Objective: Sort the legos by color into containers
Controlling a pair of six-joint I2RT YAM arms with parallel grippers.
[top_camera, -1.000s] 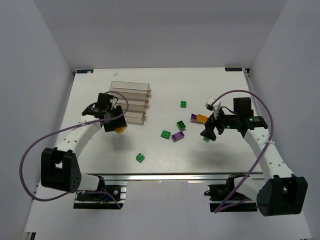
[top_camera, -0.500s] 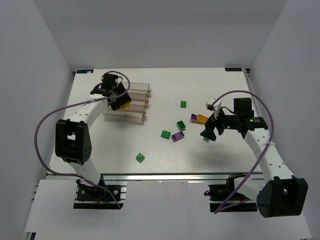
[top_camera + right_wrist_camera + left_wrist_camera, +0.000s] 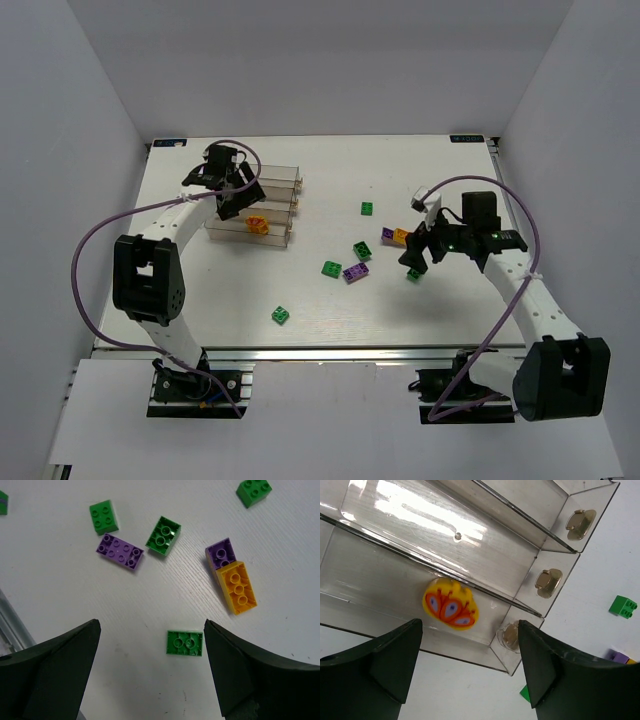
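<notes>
The clear containers (image 3: 272,188) stand at the back left. My left gripper (image 3: 232,196) hovers over them, open and empty. A yellow-orange piece with a printed pattern (image 3: 258,225) lies in the nearest bin; it also shows in the left wrist view (image 3: 451,605), just ahead of that gripper (image 3: 470,626). My right gripper (image 3: 415,262) is open and well above the table. An upside-down green lego (image 3: 185,643) lies between its fingers, nearer the right one, untouched. An orange lego (image 3: 238,587) and a purple lego (image 3: 220,552) lie touching just beyond.
More legos lie mid-table: a green one (image 3: 369,208), a green one (image 3: 362,250), a green one (image 3: 331,268) beside a purple one (image 3: 355,272), and a green one (image 3: 282,314) near the front edge. The bin walls (image 3: 470,535) have brass studs on their ends.
My left gripper carried the yellow-orange piece from in front of the bins up over them, then opened; the piece now lies in the nearest bin. My right gripper shifted slightly.
</notes>
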